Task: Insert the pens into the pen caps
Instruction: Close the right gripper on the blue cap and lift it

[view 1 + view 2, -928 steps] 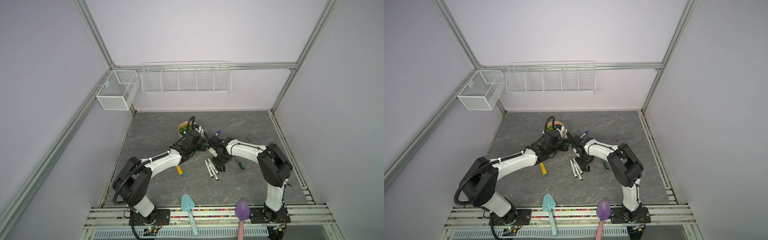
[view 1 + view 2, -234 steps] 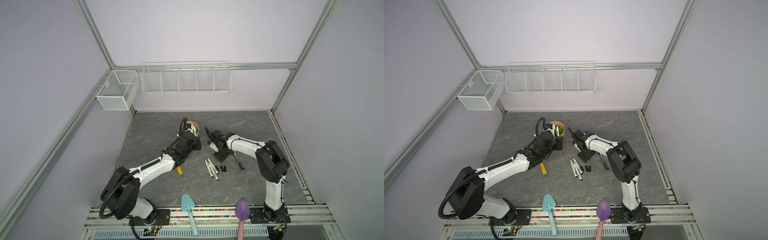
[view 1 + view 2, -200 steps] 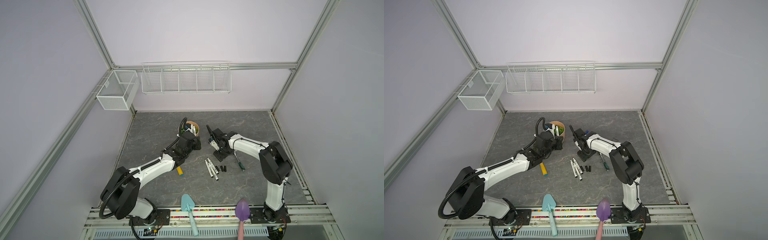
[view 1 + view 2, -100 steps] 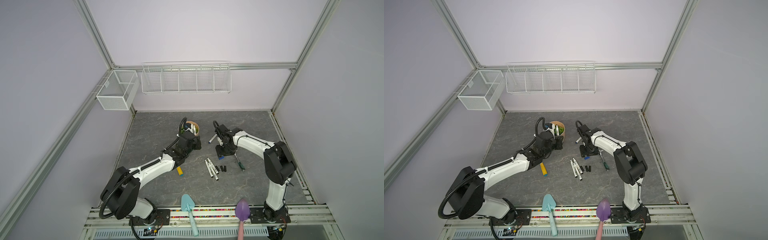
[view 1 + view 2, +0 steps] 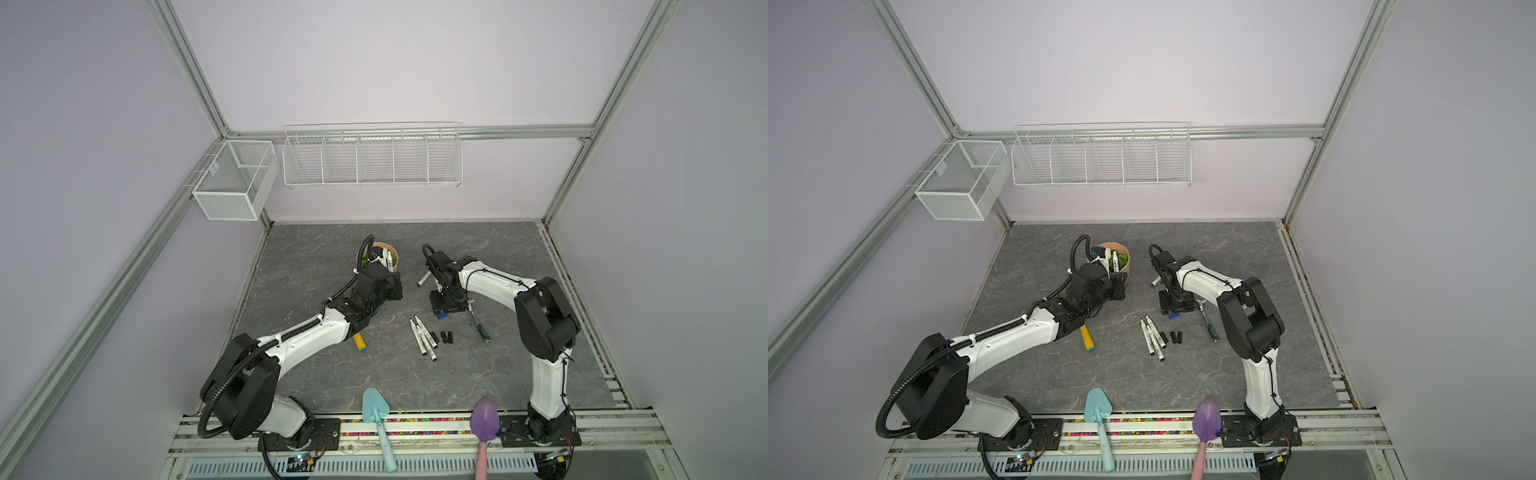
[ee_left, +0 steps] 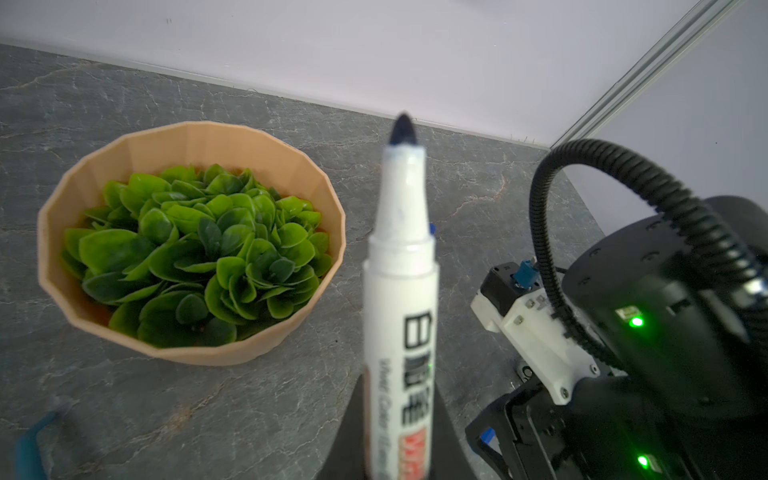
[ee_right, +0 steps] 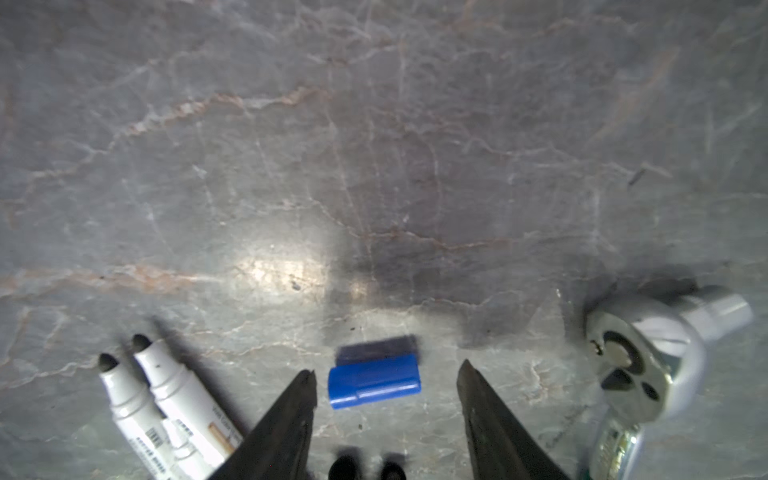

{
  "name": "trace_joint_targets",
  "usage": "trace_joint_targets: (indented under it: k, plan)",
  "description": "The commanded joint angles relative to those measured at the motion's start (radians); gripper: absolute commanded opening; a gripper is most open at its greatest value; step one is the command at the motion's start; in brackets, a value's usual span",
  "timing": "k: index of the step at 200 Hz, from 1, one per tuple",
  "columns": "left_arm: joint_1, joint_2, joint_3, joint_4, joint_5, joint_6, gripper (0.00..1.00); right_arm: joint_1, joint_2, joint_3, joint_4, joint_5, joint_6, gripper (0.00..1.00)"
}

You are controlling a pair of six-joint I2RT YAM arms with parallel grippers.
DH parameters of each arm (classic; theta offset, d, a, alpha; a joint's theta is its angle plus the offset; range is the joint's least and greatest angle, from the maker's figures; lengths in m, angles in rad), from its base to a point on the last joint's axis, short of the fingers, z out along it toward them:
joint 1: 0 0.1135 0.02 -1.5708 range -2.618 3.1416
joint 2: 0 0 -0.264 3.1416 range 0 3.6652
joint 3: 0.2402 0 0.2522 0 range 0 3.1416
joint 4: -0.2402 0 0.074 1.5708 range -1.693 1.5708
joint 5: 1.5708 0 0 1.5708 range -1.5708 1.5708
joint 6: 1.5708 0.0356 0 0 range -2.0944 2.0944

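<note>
My left gripper (image 6: 399, 436) is shut on an uncapped white pen (image 6: 401, 257) whose dark blue tip points away from the wrist. In both top views it hovers beside the bowl (image 5: 390, 286) (image 5: 1115, 286). My right gripper (image 7: 386, 370) is open and low over the table, with a blue pen cap (image 7: 374, 380) lying on its side between its fingertips, untouched. In a top view that cap (image 5: 442, 316) lies just in front of the right gripper (image 5: 446, 307). Three uncapped pens (image 5: 424, 338) lie side by side, three black pen caps (image 5: 442, 336) next to them. A blue-capped pen (image 5: 424, 279) lies behind the right gripper.
A tan bowl of green leaves (image 6: 191, 245) stands at the back, close to the held pen. A green-handled ratchet (image 5: 478, 326) lies to the right of the blue cap, its metal head (image 7: 648, 353) near my right finger. A yellow stick (image 5: 359, 343) lies by the left arm.
My right gripper has stayed near the blue-capped pen at the back, and is now over the blue cap. The left arm and its pen have moved to the left.
</note>
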Motion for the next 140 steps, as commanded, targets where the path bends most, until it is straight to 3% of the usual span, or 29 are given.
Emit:
trace_joint_targets:
  k: [1,80,140]
  plan:
    - [0.005,-0.018,-0.011,0.02,0.01,0.009,0.0,-0.004,0.02,-0.031,-0.017,0.036,0.014,0.59]
    - [0.005,-0.001,-0.013,0.035,0.045,-0.004,0.0,-0.017,-0.05,-0.129,0.015,0.052,0.003,0.56]
    - [0.005,0.003,-0.012,0.034,0.058,-0.012,0.0,-0.022,0.012,-0.089,0.034,0.003,-0.017,0.42]
